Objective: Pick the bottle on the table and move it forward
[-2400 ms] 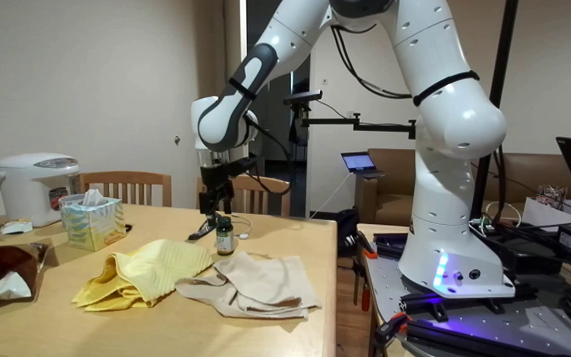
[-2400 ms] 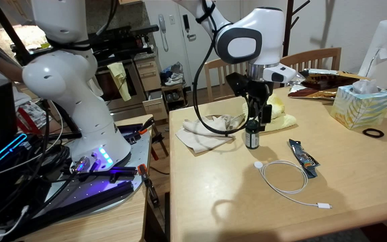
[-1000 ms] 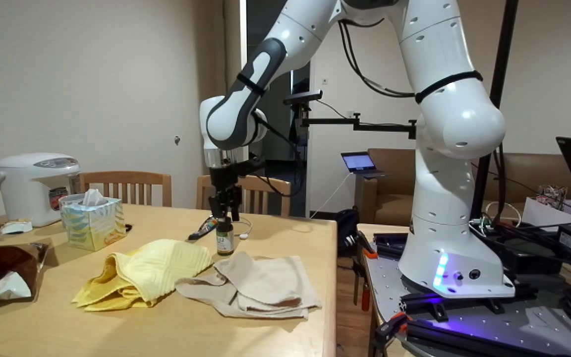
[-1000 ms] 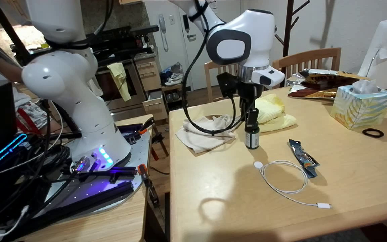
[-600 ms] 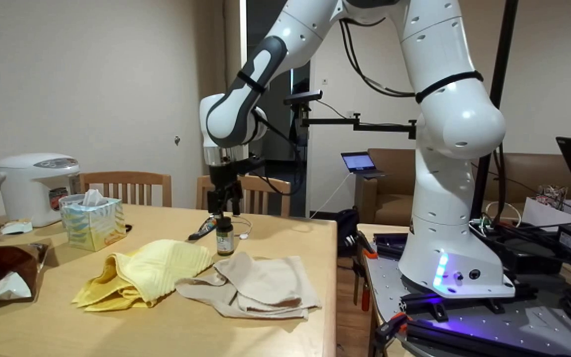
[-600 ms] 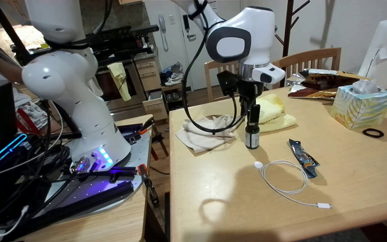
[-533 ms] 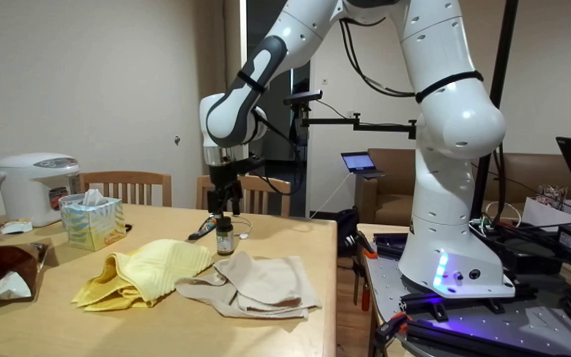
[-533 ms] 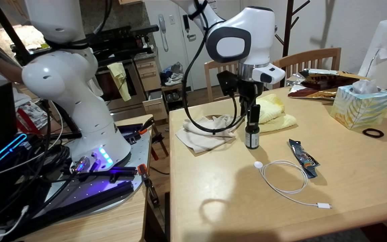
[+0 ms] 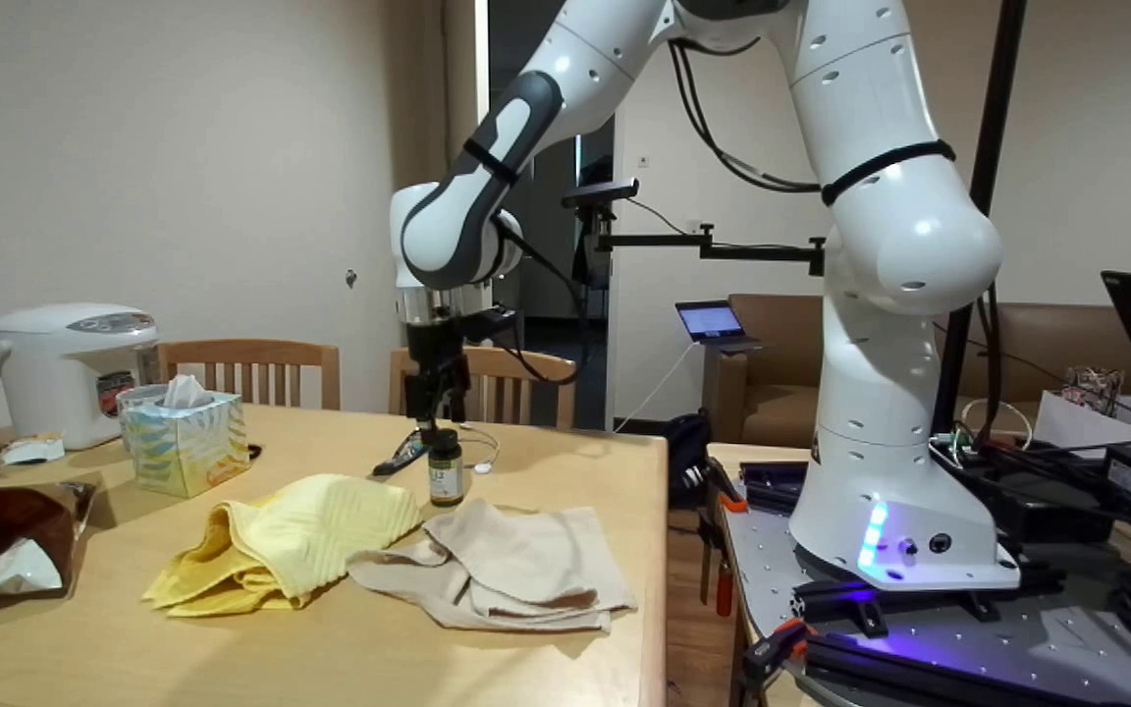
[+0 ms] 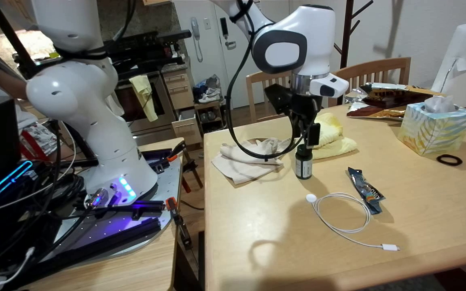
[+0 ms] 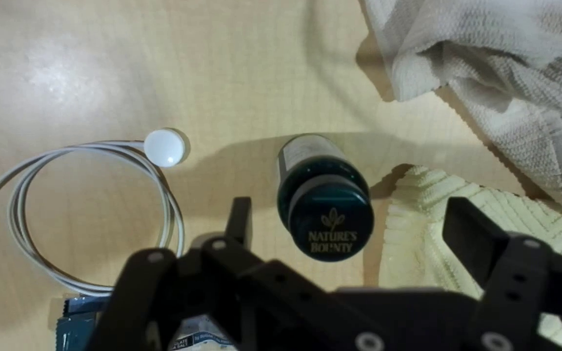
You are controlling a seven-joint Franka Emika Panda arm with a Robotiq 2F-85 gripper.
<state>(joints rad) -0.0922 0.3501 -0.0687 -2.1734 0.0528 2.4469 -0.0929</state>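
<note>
Wrist view; gripper (image 11: pixel 351 220) — spread wide; bottle (image 11: pixel 326 202) — upright on table (image 11: pixel 232 83)

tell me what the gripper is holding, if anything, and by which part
Nothing is held: the gripper is open, and the bottle stands upright on the table.

In an exterior view we saw a pale wall (image 9: pixel 163 177), two wooden chairs (image 9: pixel 249 352) near it, a brown sofa (image 9: pixel 786 363), wood floor (image 9: pixel 693 633) and, probably, a dark doorway (image 9: pixel 551 196). In an exterior view we had an oven (image 10: pixel 161 99), drawers (image 10: pixel 176 76), one pulled out, a white door (image 10: pixel 235 72) and bright light (image 10: pixel 34 42) at far left.
</note>
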